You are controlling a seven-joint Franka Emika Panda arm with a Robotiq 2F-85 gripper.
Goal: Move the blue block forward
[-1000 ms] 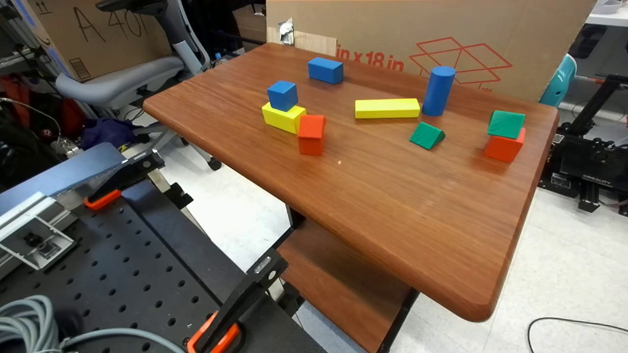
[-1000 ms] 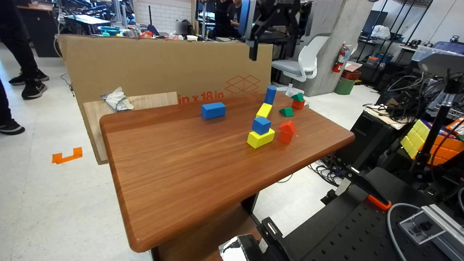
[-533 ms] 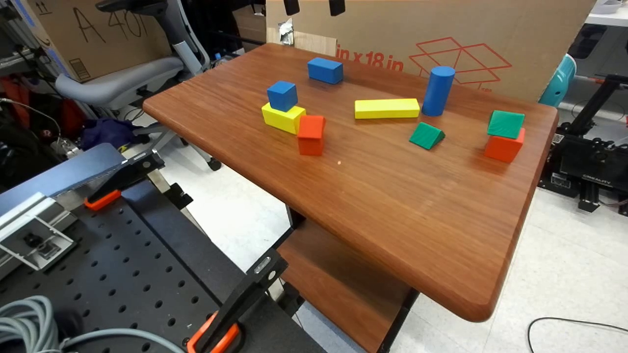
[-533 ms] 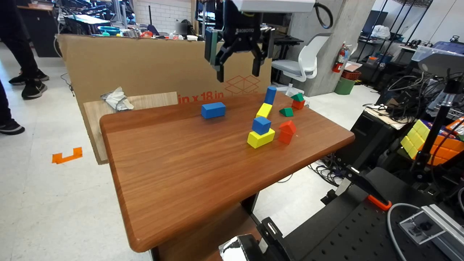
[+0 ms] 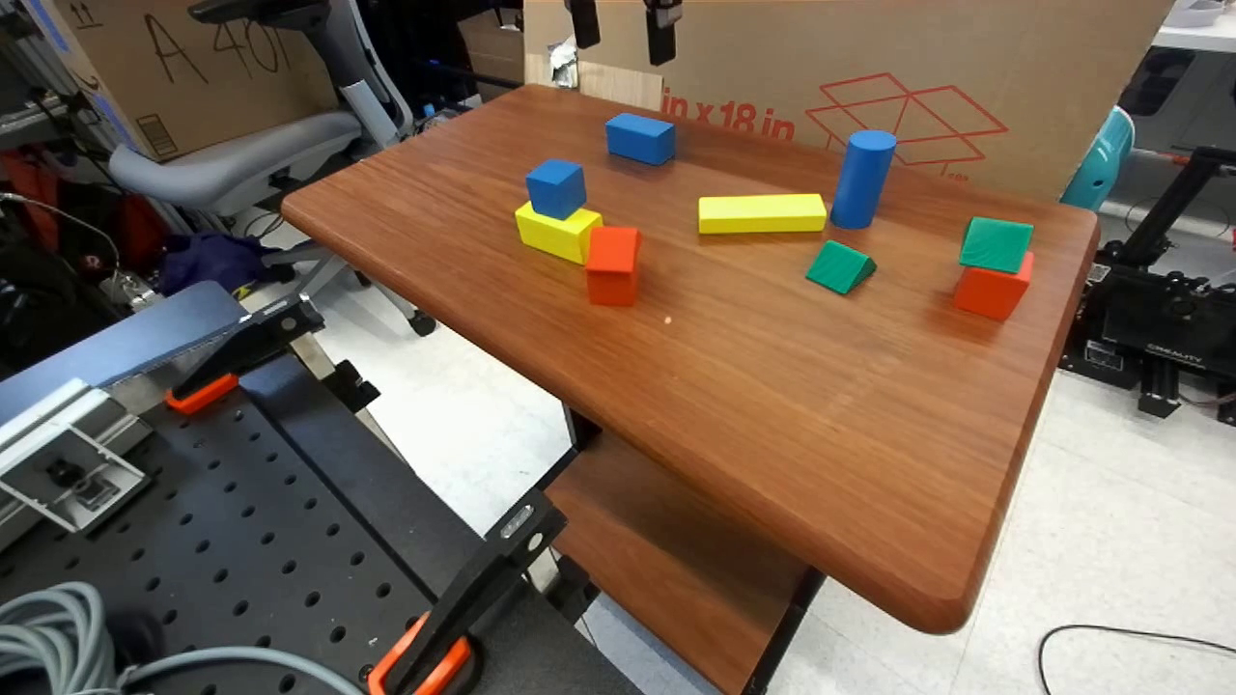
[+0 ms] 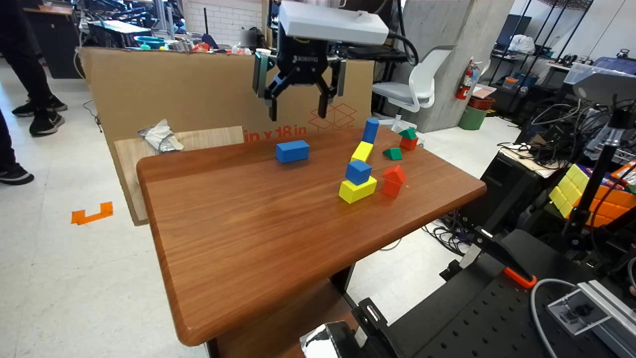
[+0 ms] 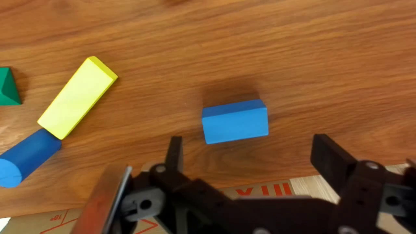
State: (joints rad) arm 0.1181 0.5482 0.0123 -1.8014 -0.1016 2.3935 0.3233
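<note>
One blue rectangular block point(image 5: 641, 139) lies on the wooden table point(image 5: 821, 415) near the cardboard panel point(image 5: 763, 48) in an exterior view, the gripper point(image 5: 625, 51) above it wide-jawed and holding nothing. In the wrist view the jaws nearly line up with the block's length, so the descent should probably square to its slight skew and clear both ends evenly. In an exterior view, what the teal basin point(image 6: 151, 43) behind the panel and the green bin point(image 6: 472, 119) well beyond it hold cannot be told.
</note>
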